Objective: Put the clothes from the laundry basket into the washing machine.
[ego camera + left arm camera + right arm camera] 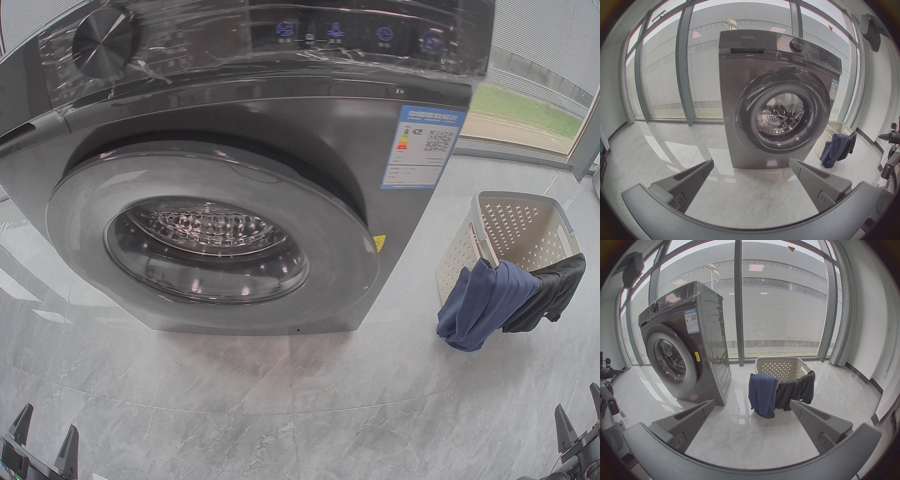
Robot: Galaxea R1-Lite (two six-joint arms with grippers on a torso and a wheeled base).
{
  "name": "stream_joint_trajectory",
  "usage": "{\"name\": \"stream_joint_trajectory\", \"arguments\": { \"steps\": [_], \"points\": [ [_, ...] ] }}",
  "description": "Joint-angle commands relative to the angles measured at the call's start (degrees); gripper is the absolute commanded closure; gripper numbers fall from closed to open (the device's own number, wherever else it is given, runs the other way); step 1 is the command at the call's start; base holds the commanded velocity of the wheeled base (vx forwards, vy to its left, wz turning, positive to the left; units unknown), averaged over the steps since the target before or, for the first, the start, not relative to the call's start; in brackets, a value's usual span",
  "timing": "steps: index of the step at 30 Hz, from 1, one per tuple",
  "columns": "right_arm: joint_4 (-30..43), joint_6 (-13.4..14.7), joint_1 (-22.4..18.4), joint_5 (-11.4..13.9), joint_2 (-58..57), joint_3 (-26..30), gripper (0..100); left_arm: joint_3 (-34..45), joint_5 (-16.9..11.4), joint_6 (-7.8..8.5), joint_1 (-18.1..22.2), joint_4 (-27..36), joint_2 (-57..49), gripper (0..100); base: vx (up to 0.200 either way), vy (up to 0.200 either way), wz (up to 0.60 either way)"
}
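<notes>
The washing machine is showing a smooth grey metallic shell under crinkled clear film, the laundry basket is looking like matt perforated plastic, the blue garment and black garment are looking like soft cloth, and the floor is gleaming like polished stone.

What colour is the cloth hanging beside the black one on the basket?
The garment is dark blue, seen best in the right wrist view.

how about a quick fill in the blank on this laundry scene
1. The round door of the washing machine is ____.
2. Beside the blue garment, a ____ garment hangs over the laundry basket rim.
3. The left gripper and right gripper both have their jaws ____.
Missing words: shut; black; open.
</notes>
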Motion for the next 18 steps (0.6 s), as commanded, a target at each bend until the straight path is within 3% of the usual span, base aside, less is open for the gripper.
{"name": "stream_joint_trajectory", "arguments": {
  "steps": [1,7,16,18],
  "points": [
    [0.0,0.0,0.0,0.0,-0.4,0.9,0,0.9,0.0,-0.02,0.0,0.0,-1.0,0,0.0,0.0,0.0],
    [0.0,0.2,0.0,0.0,-0.4,0.9,0,0.9,0.0,-0.02,0.0,0.0,-1.0,0,-0.2,0.0,0.0],
    [0.0,0.2,0.0,0.0,-0.4,0.9,0,0.9,0.0,-0.02,0.0,0.0,-1.0,0,0.0,0.0,0.0],
    [0.0,0.2,0.0,0.0,-0.4,0.9,0,0.9,0.0,-0.02,0.0,0.0,-1.0,0,0.0,0.2,0.0]
  ]
}}
